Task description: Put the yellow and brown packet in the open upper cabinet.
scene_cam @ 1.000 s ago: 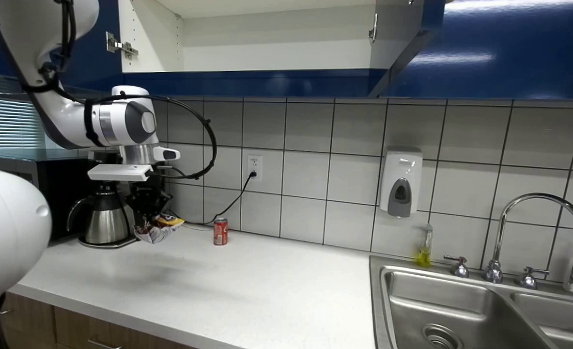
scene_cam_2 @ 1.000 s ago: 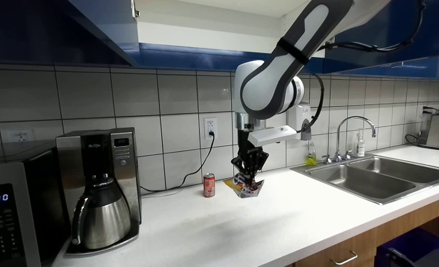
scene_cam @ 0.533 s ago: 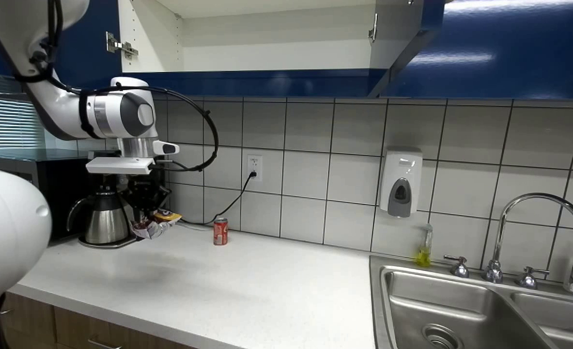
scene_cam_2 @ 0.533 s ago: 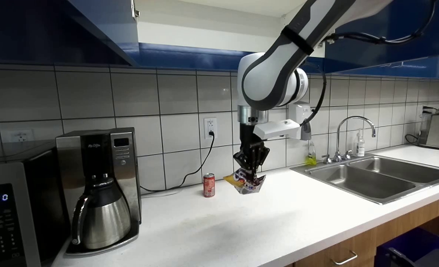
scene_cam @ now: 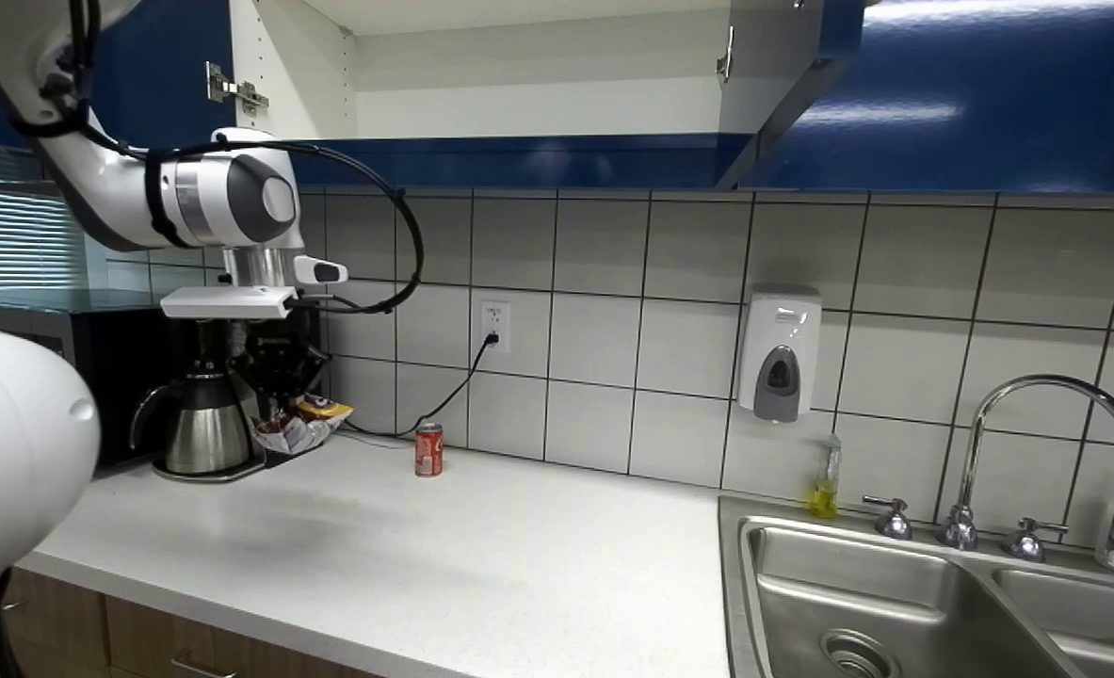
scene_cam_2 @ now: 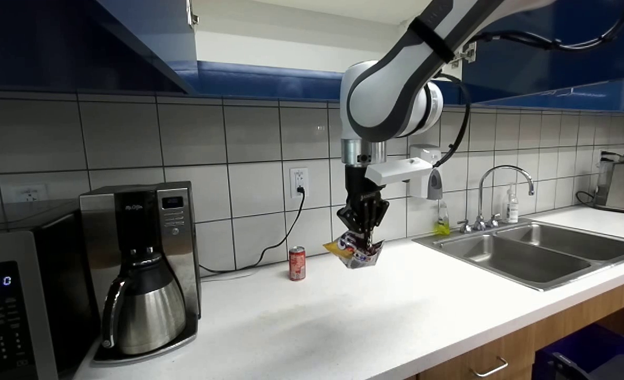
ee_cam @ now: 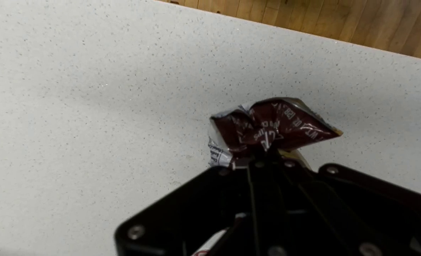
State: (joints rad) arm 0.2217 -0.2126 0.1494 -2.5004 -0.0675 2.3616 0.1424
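The yellow and brown packet (scene_cam_2: pixel 349 253) is crinkled, with yellow, dark brown and silver parts. It also shows in an exterior view (scene_cam: pixel 300 431) beside the coffee maker. In the wrist view its dark brown face (ee_cam: pixel 281 124) bunches up at the fingertips. My gripper (scene_cam_2: pixel 367 241) points down and is shut on the packet, holding it above the counter. The fingers hide part of the packet in the wrist view (ee_cam: pixel 267 156). The open upper cabinet (scene_cam: pixel 538 85) is above and behind the gripper; its pale interior also shows in an exterior view (scene_cam_2: pixel 290 45), partly hidden by the arm.
A small red can (scene_cam_2: pixel 297 263) stands on the counter (scene_cam_2: pixel 290 316) near the tiled wall. A coffee maker (scene_cam_2: pixel 143 274) and a microwave (scene_cam_2: pixel 16 295) stand at one end, a sink (scene_cam: pixel 848 565) at the other. An open blue cabinet door (scene_cam: pixel 792 85) juts out beside the cabinet opening.
My gripper has risen a little with the packet held in it, and the arm's upper links have risen too. The can and the cabinet have not moved.
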